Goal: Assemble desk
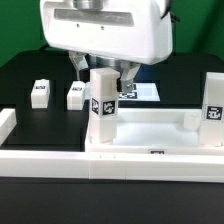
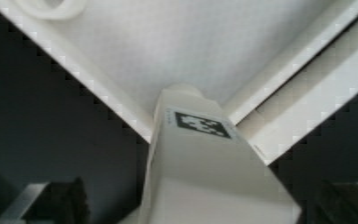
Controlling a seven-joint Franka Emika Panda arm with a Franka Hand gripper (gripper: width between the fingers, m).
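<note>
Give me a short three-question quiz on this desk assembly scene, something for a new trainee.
1. True or false: the claw is clamped shut on the upright leg.
2. How many loose legs lie on the black table, off the tabletop?
3. The leg under the claw is: A) lying on the black table, B) upright at a corner of the tabletop, C) lifted in the air.
Key: 1 false, the jaws stand open on either side of it; 2 two; 3 B.
</note>
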